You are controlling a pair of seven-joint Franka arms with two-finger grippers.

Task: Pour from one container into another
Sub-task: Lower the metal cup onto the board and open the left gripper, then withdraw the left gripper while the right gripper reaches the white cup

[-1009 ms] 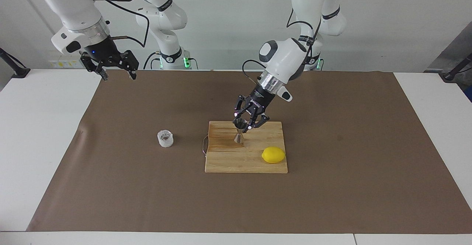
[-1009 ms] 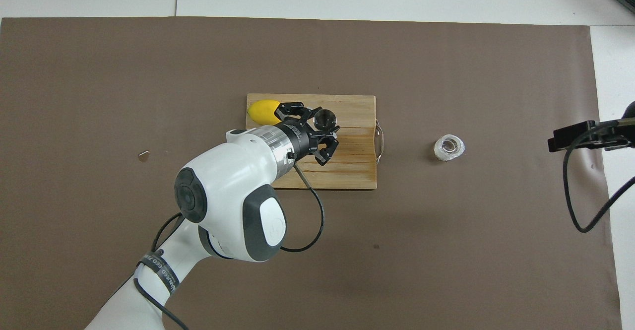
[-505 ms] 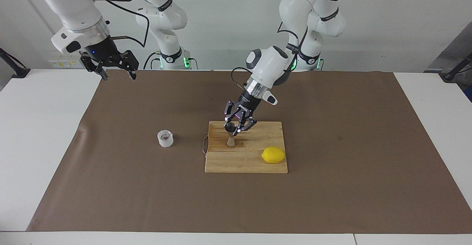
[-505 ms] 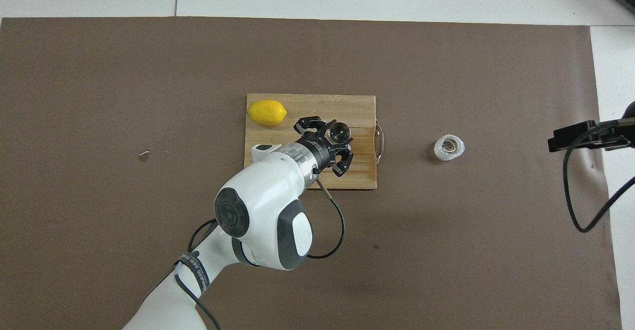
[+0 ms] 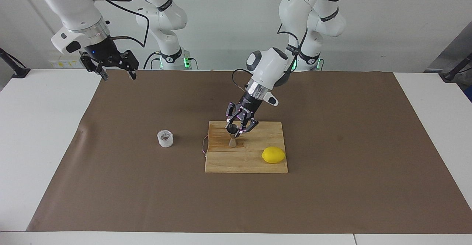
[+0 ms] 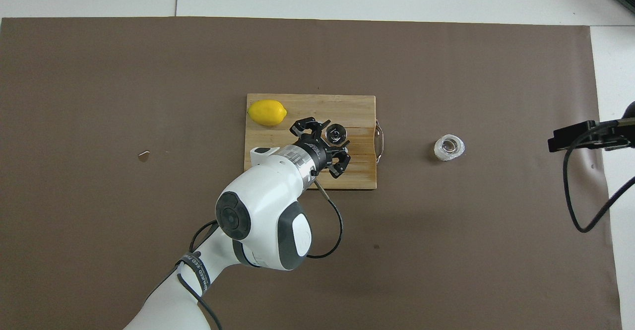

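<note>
The only writing in sight is a black band with white letters around the left arm [image 6: 196, 273], too small to read; the things on the counter [image 5: 37, 134] carry no labels.

The jigger [image 5: 232, 134] is small, shiny steel, hourglass-shaped with a narrow waist and a dark round mouth. It stands upright on the wooden cutting board [image 5: 254, 164], toward the board's end with the wire handle. A yellow lemon [image 5: 273, 155] lies on the same board, farther from the robots than the jigger and toward the left arm's end.

The cup [image 5: 165, 139] is squat, translucent whitish with ridged sides. It sits on the brown mat [image 5: 332, 193], off the board, toward the right arm's end of the counter.

The left hand [image 5: 238, 128] is tilted down at the jigger's upper cone, right beside its rim; whether its fingers pinch the cone or stand just off it, I cannot tell.

The right hand [image 5: 118, 75] waits raised near the middle of the mat's right edge, fingers spread and holding nothing.
</note>
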